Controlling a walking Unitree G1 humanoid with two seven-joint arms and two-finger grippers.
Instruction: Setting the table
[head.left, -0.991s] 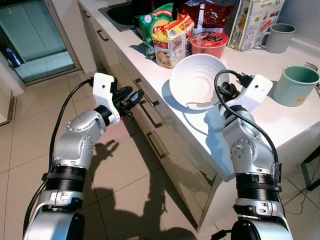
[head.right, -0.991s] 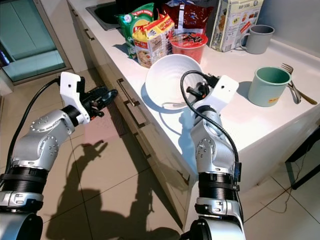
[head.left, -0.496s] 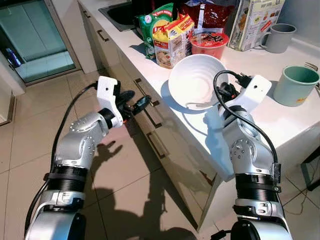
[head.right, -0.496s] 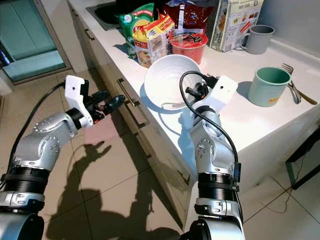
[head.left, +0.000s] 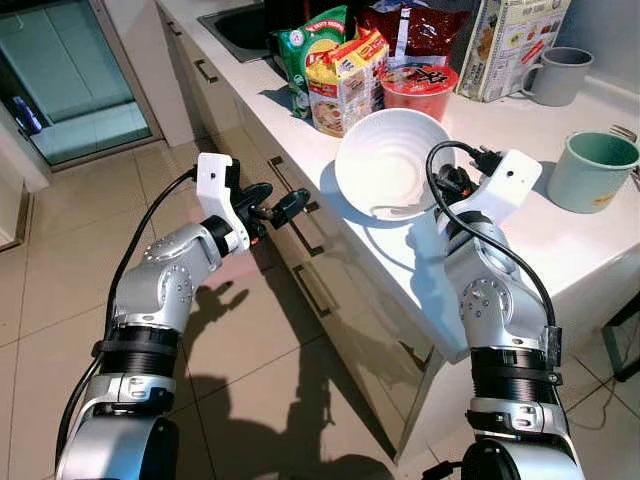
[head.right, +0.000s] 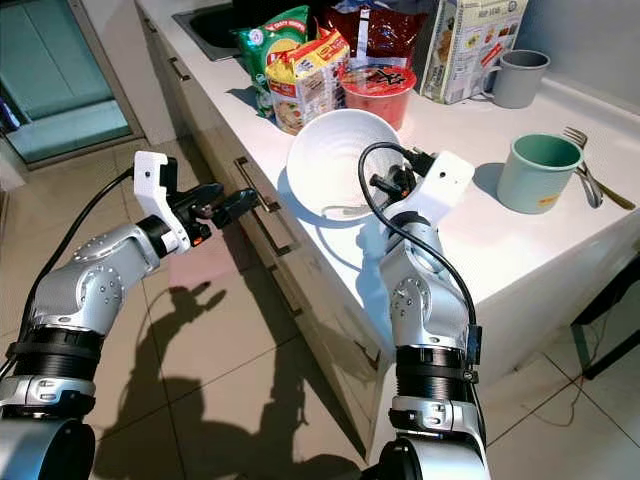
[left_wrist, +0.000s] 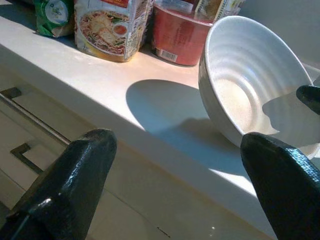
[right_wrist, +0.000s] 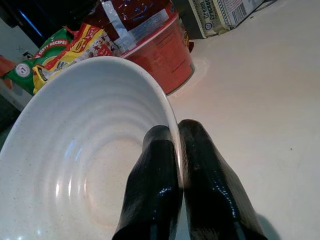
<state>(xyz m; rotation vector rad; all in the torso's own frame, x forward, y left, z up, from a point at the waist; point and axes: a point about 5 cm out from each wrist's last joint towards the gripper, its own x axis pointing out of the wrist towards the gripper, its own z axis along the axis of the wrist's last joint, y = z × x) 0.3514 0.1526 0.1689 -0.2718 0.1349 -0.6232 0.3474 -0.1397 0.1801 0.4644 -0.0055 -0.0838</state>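
Note:
A white ribbed bowl stands tilted on its side on the white counter, its opening turned towards me. My right gripper is shut on the bowl's rim, one finger inside and one outside. My left gripper is open and holds nothing. It hovers just off the counter's front edge, a little higher than the counter top and to the left of the bowl. In the left wrist view the bowl lies ahead to the right, beyond the right finger.
Behind the bowl stand noodle packets, a red cup of noodles and a carton. A grey mug, a green mug and a fork sit to the right. A sink is far left; tiled floor lies below.
My left gripper has moved right towards the counter's edge and its fingers have spread apart. The bowl in my right gripper has barely moved.

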